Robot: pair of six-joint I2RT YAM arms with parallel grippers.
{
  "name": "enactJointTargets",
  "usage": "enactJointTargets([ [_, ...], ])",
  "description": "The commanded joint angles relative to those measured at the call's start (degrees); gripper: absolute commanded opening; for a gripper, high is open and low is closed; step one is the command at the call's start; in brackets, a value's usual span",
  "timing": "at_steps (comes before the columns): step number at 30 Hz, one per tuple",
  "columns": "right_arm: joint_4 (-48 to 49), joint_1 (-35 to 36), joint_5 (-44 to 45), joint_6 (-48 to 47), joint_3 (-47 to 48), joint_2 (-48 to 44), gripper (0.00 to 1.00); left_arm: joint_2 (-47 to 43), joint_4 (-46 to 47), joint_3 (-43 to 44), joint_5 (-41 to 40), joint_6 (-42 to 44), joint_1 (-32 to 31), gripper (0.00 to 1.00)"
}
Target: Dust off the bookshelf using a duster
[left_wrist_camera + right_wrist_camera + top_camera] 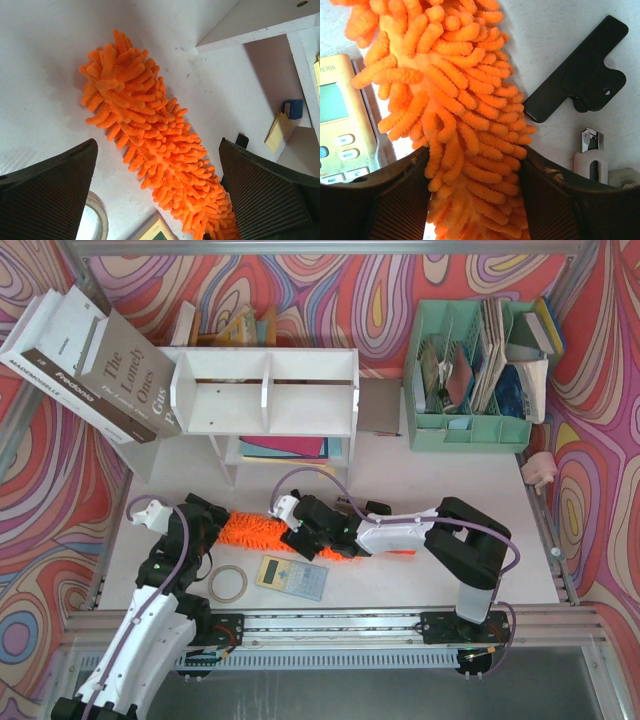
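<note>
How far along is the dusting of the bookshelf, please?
Nothing looks done yet: the duster lies on the table in front of the bookshelf. In hand: the right gripper straddles its fluffy head, firm grip unclear; the left gripper hangs open over the tip. Left: lifting it and wiping the shelf boards.

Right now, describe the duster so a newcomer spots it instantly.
Find the white bookshelf at the middle back of the table. Just in front of it, lying flat, is the duster, a long fluffy strip. It is the only bright-orange, shaggy thing there, unlike the flat beige handheld device and tape ring beside it.
</note>
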Motion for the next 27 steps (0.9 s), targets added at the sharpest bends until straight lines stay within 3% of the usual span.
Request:
enactJointTargets([
  [1, 0.3, 0.2, 0.7, -1.3, 1.1, 1.6, 0.57, 0.2, 1.7, 0.0, 0.3, -1.0, -0.1, 0.98],
  [10, -0.5, 0.3, 1.1, -4.3, 2.2, 0.5, 0.22, 0.3, 2.1, -0.3, -0.2, -1.4, 0.0, 0.98],
  [19, -2.5, 2.3, 2.3, -8.0, 5.1, -0.4, 0.0, 0.7, 3.5, -0.2, -0.5, -2.8, 0.3, 0.98],
  [27, -2.5, 5.3, 7.6, -10.7, 6.8, -2.2, 0.0, 3.8, 6.2, 1.8, 1.1, -4.9, 0.4, 0.97],
])
